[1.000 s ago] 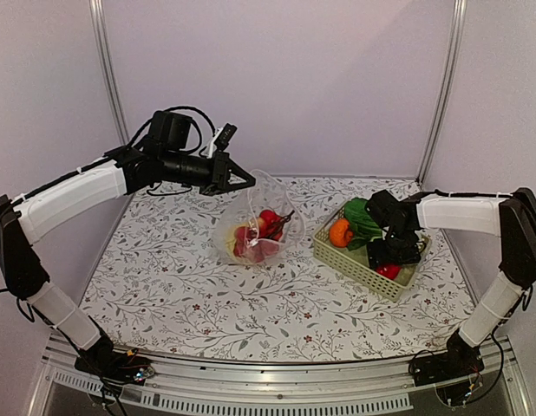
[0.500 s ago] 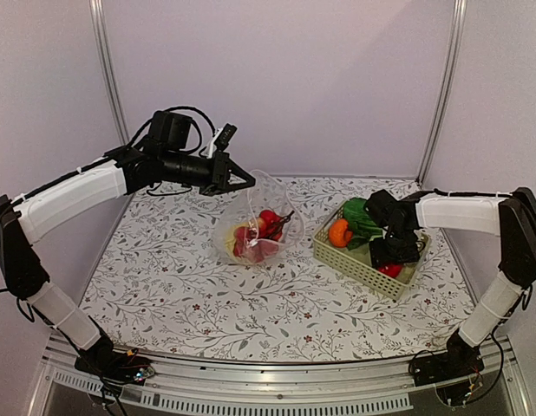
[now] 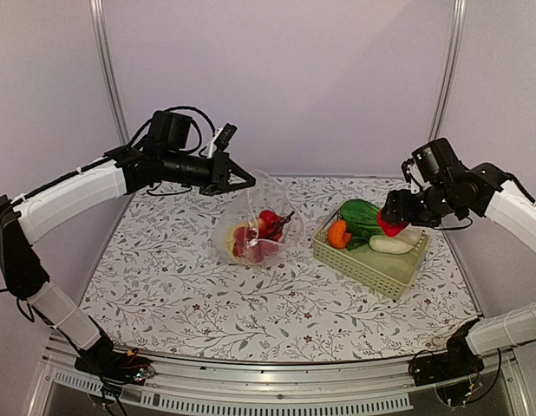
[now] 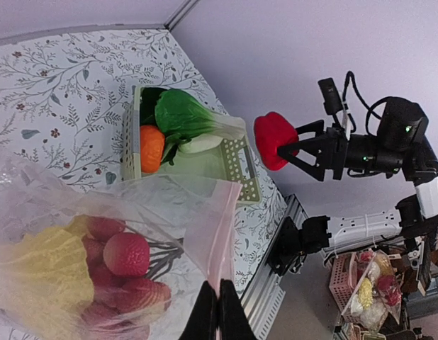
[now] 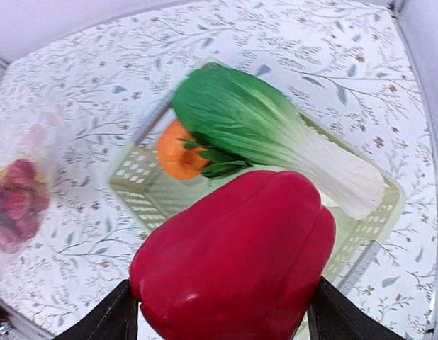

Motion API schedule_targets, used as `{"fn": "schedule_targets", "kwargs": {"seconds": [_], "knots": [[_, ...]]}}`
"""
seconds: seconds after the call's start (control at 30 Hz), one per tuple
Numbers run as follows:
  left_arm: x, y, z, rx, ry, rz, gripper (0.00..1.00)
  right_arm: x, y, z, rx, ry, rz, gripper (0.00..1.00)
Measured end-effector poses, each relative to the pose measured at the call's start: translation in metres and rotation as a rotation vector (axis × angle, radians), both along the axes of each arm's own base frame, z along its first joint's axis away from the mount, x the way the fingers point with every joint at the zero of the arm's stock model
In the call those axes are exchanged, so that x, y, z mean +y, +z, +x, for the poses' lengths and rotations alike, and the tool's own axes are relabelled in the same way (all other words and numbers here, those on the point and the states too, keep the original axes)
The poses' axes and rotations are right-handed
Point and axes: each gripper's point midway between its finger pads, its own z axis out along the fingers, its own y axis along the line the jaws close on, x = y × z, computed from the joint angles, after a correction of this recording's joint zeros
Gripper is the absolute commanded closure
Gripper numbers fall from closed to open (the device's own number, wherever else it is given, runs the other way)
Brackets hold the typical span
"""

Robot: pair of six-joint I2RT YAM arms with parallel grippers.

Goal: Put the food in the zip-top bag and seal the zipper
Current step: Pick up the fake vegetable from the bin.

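Red pepper (image 5: 237, 258) clamped in right fingers (image 5: 109, 322) above pale green basket (image 3: 355, 267); left fingers (image 4: 229, 319) pinched together on zip-top bag (image 4: 208, 219) mouth edge

red pepper (image 3: 391, 225) aloft, bag (image 3: 273, 189) part-filled

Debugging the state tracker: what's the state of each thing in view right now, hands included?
left hand: shut, pinching the zip-top bag's edge
zip-top bag: held up, mouth open, unsealed; napa cabbage and red-pink fruits inside
right hand: shut on the red pepper
red pepper: gripped, in the air, clear of the basket
basket: on the table, holding bok choy and orange
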Motion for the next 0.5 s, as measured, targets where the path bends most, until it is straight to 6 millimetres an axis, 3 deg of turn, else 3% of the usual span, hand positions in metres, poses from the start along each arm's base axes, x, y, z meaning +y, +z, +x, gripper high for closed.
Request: {"fn": "schedule_targets", "kwargs": {"seconds": [0.23,0.5], "knots": [[-0.005,-0.001,-0.004,0.002,-0.014,0.001,1.00,0.063,0.067,-0.021,-0.127,0.237,0.328,0.26],[-0.014,-0.002,-0.007,0.004,-0.035,0.002,1.00,0.160,0.130,-0.054,-0.207,0.580,0.591,0.25]]}}
